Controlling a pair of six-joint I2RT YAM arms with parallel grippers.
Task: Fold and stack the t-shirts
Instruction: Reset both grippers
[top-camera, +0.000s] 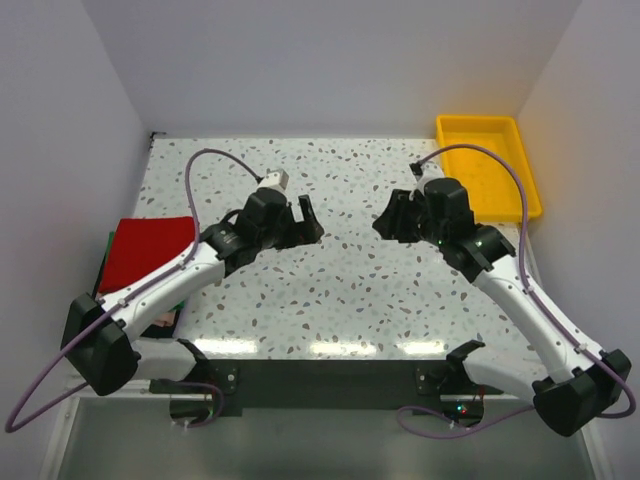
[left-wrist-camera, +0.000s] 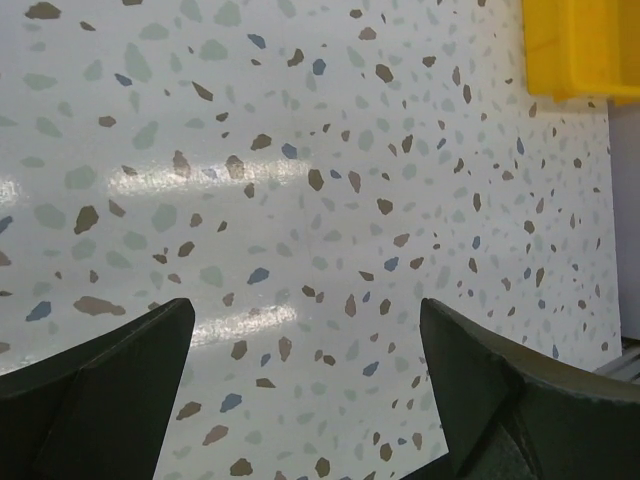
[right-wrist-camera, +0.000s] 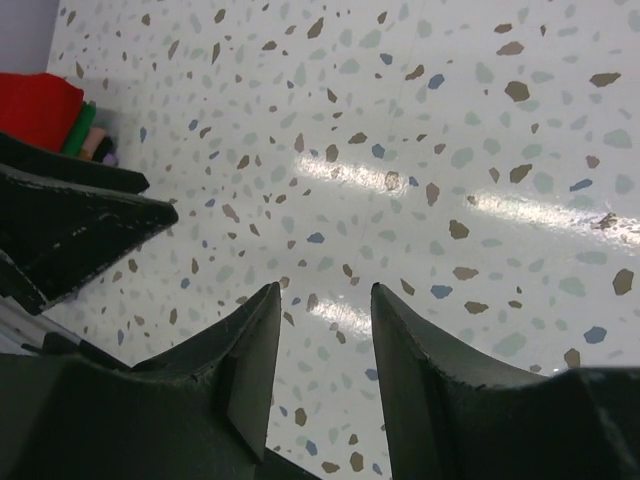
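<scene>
Two grippers face each other over the middle of the speckled table (top-camera: 330, 300) in the top view, the left gripper (top-camera: 305, 215) and the right gripper (top-camera: 388, 222) apart, neither carrying cloth. The red t-shirt (top-camera: 145, 245) lies folded at the table's left edge, and the left arm's forearm crosses close to its near corner. A yellow tray (top-camera: 490, 170) sits at the far right.

From the left wrist, the fingers stand spread wide over bare tabletop with nothing between them.

From the right wrist, the jaws are parted by a narrower gap, also empty. At the far left a strip of the green t-shirt (right-wrist-camera: 83, 128) shows just under the red t-shirt.

Folding and stacking look done. The risk, I judge, is the left arm. If it swings back low, its forearm or cable could snag the red t-shirt and drag the stack askew or off the edge.
</scene>
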